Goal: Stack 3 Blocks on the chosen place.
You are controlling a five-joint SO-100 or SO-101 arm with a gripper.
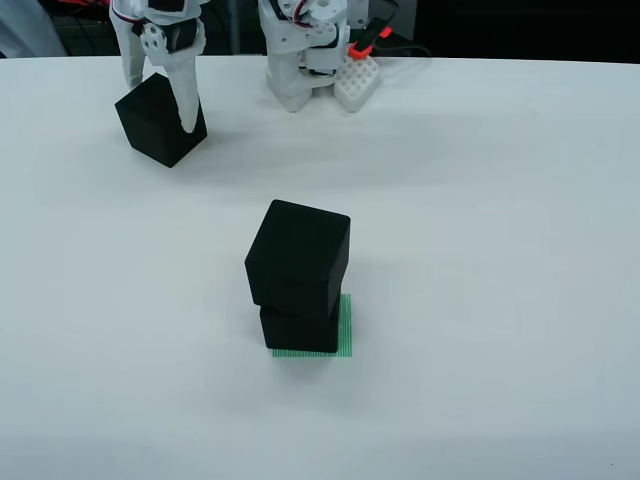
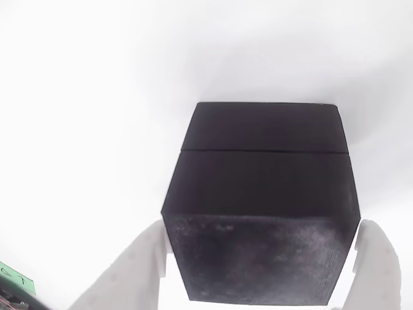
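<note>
- Up at about ten o'clock in the view from the front, the gripper (image 1: 158,95) straddles the third block (image 1: 161,120), one finger on each side; the view that rides on the gripper shows the fingers (image 2: 132,271) flanking the cube with thin slivers of white showing between them and its faces, so the jaws look spread about cube-wide and I cannot tell whether they pinch it yet.
- That block looks to sit on the white surface (image 1: 500,250), well apart from the stack (set square between the fingers, presumably so a closing grip meets flat faces).
- Near centre, toward six o'clock, the lower block (image 1: 298,331) rests on the green square (image 1: 345,330), whose right edge and front fringe peek out.
- On it sits the upper block (image 1: 298,262), twisted slightly and overhanging left (a placement judged to need care when the last cube lands).
- At twelve o'clock stands the white arm base (image 1: 300,50).
</note>
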